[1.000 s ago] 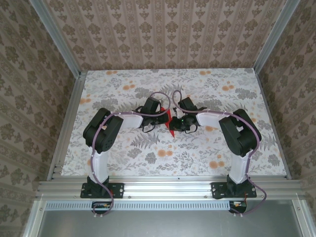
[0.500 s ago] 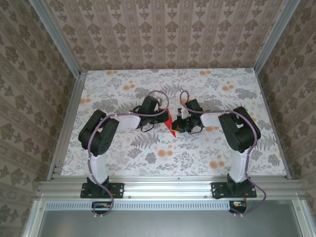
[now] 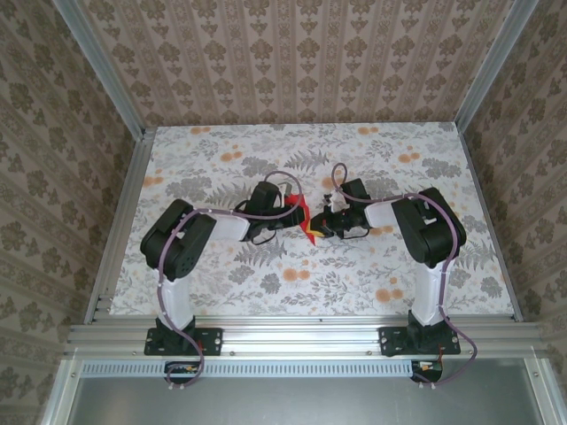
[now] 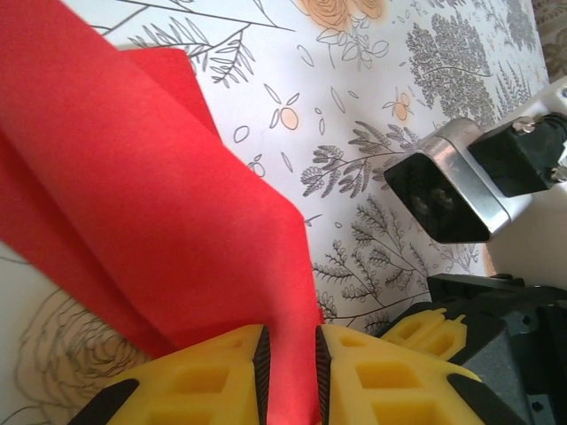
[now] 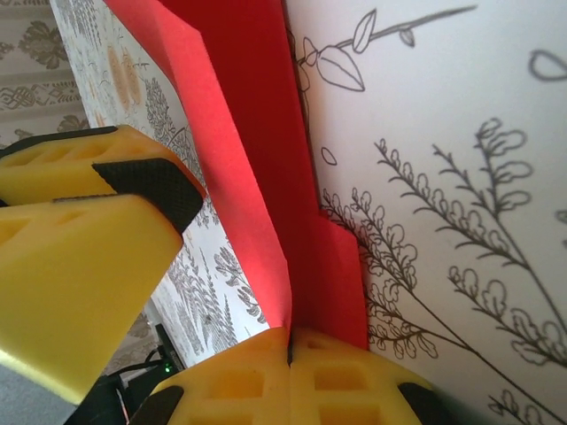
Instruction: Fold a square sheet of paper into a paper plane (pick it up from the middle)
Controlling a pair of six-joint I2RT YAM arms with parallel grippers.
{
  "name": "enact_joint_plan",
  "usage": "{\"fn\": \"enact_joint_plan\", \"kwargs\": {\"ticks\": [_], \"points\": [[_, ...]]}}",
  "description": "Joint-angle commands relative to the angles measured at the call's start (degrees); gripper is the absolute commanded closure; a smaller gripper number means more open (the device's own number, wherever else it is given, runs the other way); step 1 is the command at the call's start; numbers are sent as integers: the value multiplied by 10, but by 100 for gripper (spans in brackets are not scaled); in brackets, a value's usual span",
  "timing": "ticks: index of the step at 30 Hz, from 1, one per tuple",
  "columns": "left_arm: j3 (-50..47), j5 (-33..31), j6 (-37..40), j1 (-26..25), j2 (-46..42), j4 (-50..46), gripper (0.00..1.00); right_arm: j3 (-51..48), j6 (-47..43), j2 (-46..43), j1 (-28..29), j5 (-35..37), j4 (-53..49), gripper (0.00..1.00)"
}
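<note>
The red sheet of paper (image 3: 304, 215) is folded into long creased flaps and rests on the table between the two arms. My right gripper (image 3: 320, 228) is shut on it: in the right wrist view the yellow fingers (image 5: 290, 335) meet on the paper's (image 5: 257, 133) folded edge. My left gripper (image 3: 295, 211) comes in from the other side. Its jaws (image 4: 291, 341) stand a little apart, with a flap of the paper (image 4: 159, 195) lying in the gap. A left finger (image 5: 80, 239) stands just beside the paper in the right wrist view.
The flowered table top (image 3: 292, 274) runs between aluminium rails (image 3: 292, 332) at the front and patterned walls on three sides. The right wrist's camera housing (image 4: 447, 190) sits close to the left fingers.
The right wrist has swung a little further back and to the right. The left wrist has drawn back to the left. The left jaws have eased apart around the flap, and the right jaws have closed fully.
</note>
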Motion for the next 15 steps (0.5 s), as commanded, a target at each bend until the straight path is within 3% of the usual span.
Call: {"fn": "enact_joint_plan", "kwargs": {"ticks": [1,15], "points": [[2,17,-5,-5,17,23,76,-13,15,34,-2,23,-27,95],[1,-48,-13,-6,30,-30,81,-6,20,43,-7,19,-36,94]]}}
